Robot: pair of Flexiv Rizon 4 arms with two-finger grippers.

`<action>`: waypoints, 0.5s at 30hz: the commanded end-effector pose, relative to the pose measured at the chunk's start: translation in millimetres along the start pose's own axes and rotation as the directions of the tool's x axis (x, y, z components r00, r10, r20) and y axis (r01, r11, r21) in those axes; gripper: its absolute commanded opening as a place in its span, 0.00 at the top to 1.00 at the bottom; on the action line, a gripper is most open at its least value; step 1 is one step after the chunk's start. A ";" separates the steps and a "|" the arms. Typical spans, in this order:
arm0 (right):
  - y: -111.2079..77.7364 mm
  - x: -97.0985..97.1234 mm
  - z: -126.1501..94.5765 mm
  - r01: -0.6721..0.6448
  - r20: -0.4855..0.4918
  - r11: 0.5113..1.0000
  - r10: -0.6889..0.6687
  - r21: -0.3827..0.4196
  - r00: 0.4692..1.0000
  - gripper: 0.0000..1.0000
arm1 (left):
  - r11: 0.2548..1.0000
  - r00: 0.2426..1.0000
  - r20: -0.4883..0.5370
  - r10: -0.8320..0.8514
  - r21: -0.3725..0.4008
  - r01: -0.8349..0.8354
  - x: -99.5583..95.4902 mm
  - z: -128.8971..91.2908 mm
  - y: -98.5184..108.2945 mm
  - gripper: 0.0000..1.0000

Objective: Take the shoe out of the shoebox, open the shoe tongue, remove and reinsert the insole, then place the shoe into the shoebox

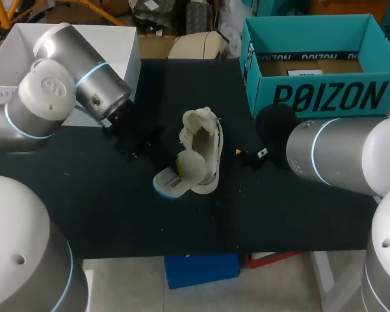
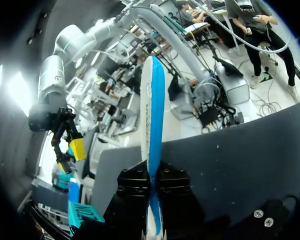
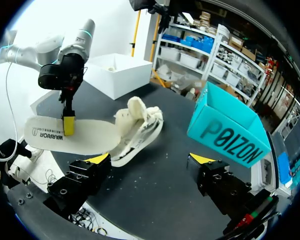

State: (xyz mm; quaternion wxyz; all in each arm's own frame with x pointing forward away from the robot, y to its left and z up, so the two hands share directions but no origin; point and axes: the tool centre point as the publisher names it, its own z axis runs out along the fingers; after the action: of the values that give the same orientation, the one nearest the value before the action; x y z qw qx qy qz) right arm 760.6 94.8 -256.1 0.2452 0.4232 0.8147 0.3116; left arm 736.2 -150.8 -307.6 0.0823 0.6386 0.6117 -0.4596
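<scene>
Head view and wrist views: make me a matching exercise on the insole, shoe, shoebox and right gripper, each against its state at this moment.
Things:
1. insole
2. shoe
3. shoebox
4. right gripper

States:
a. open, holding nothing
b. lying on the table
c. teal, no shoe inside
d. pinched in the left gripper

Pairs: 1-d, 2-b, 3-c, 4-a
</scene>
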 end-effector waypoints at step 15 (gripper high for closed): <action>-0.5 0.6 0.8 -0.001 0.000 1.000 0.001 -0.002 1.000 0.00 | 0.997 0.997 -0.018 -0.070 -0.043 0.069 -10.6 20.4 56.5 1.00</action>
State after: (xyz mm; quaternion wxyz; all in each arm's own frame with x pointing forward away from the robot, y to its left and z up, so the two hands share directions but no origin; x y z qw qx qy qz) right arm 760.5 94.6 -255.8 0.2452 0.4232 0.8147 0.3114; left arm 776.0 -179.1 -331.3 0.0708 0.6213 0.6410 -0.4452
